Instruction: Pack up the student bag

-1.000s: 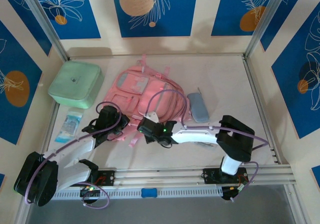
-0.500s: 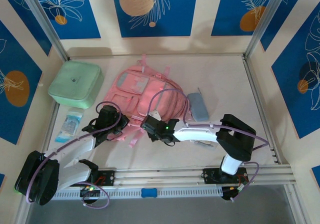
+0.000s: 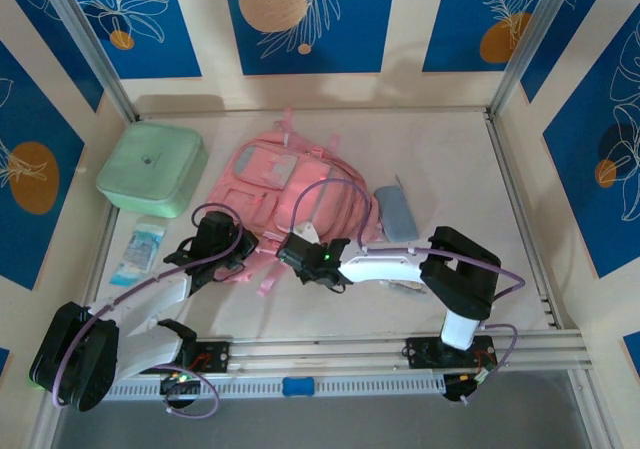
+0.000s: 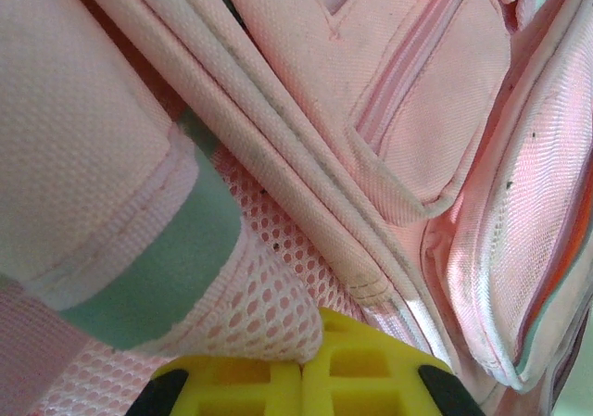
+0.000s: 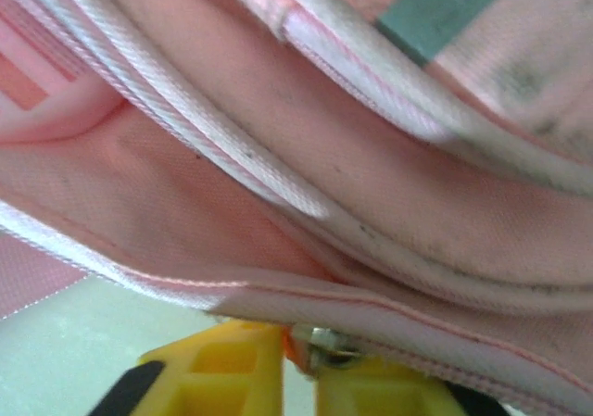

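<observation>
Top external sits high over the near edge, looking down and forward across the whole worktop (image 3: 450,159) to the back wall (image 3: 310,89). Left wrist looks out past the left fingers (image 4: 371,337), jammed right up against the student bag (image 4: 417,92) fabric; right wrist looks past the right fingers (image 5: 232,360), equally close. All three views share the bag's near edge.

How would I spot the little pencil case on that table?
Find the big pink backpack in the middle of the table. Just right of it lies the pencil case, a small grey-blue oblong pouch, unlike the square mint-green box far left.
</observation>
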